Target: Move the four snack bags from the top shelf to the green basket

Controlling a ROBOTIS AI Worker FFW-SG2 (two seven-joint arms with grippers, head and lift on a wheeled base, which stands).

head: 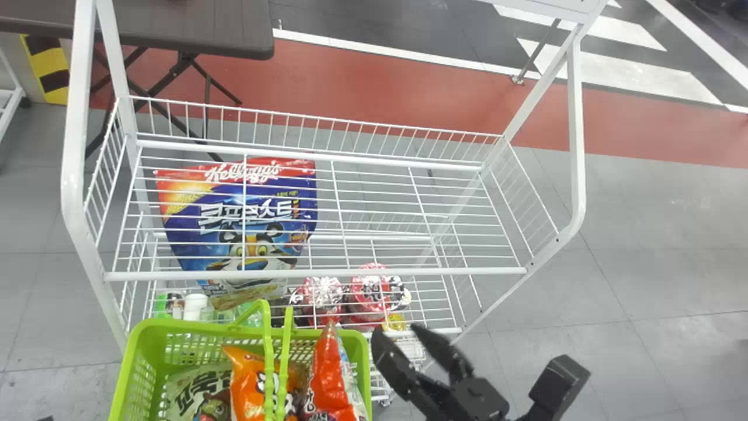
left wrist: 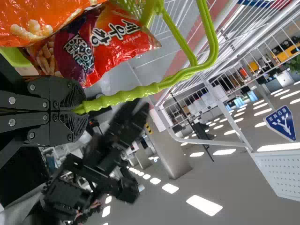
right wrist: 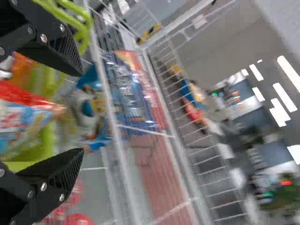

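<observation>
A white wire rack [head: 75, 181] is seen across the middle of the head view, with a dark table [head: 193, 32] beyond its far left side. Near the rack's front left, the green basket [head: 131, 362] is placed, its handle [left wrist: 126, 95] clamped between the closed fingers of the left gripper [left wrist: 78, 108]. Through the rack's upper wires, a large blue cereal bag [head: 182, 234] is seen at the left. Just beside the basket's right side, the right gripper [head: 396, 328] is held empty, its fingers spread apart. Inside the basket, three snack bags can be made out: a pale green one [head: 198, 383] at the left, an orange one [head: 245, 380] in the middle and a red one [head: 327, 374] at the right, its tip raised above the rim. Smaller red-and-white packages [head: 371, 286] are seen low in the rack, right of the cereal bag.
</observation>
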